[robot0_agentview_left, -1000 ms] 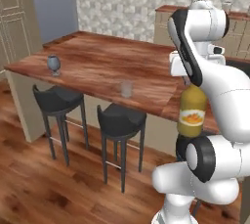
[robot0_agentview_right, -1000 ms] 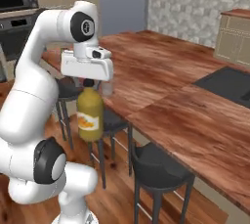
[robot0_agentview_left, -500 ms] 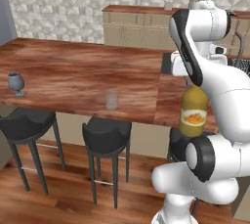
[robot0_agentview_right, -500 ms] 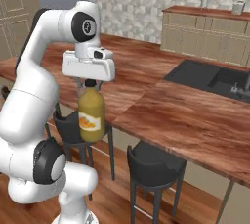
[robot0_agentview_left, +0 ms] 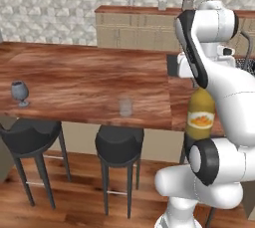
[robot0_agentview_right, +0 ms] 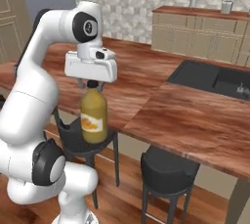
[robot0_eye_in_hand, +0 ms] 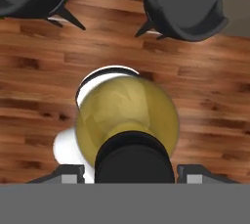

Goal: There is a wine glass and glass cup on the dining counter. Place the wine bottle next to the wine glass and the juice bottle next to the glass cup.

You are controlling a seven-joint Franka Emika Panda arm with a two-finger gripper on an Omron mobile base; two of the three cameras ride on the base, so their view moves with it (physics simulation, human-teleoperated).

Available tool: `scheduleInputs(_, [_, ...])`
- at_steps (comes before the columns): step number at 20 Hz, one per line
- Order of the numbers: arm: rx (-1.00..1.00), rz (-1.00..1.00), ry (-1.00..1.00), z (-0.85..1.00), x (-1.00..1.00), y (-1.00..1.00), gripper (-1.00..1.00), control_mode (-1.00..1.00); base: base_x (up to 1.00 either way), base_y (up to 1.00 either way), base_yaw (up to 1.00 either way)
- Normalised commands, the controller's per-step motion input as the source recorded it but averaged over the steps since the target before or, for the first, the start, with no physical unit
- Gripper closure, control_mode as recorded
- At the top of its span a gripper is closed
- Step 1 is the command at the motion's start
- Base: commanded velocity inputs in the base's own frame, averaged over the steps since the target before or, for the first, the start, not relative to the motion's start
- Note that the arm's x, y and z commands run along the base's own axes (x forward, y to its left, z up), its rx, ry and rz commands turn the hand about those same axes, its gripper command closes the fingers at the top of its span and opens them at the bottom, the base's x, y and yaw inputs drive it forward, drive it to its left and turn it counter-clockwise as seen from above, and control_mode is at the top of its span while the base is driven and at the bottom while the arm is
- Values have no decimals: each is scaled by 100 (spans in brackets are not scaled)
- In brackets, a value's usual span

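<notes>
Juice bottle [robot0_agentview_right: 93, 115] cap betw. hidden fingers

No words, brands or numbers can be read anywhere. The juice bottle [robot0_agentview_right: 93, 118] carries a label (orange fruit on white), but its print is too small to read.

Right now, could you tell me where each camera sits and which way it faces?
Left base view: behind the arm to its left, facing the dining counter with the wine glass and glass cup; the arm rises at right.
Right base view: behind to its right, facing the counter's sink; the arm rises at left.
Hand view: on the hand, looking straight down the juice bottle at floor and stools.
Both base views share the bottle hanging from the gripper.
</notes>
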Motion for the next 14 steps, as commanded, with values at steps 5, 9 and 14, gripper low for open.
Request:
scheduleInputs(5, [0,0,0,0,0,0,100,100,70,22,-17])
scheduleInputs(9, [0,0,0,0,0,0,100,100,73,5,-17])
scheduleInputs(14, [0,0,0,0,0,0,100,100,58,14,-13])
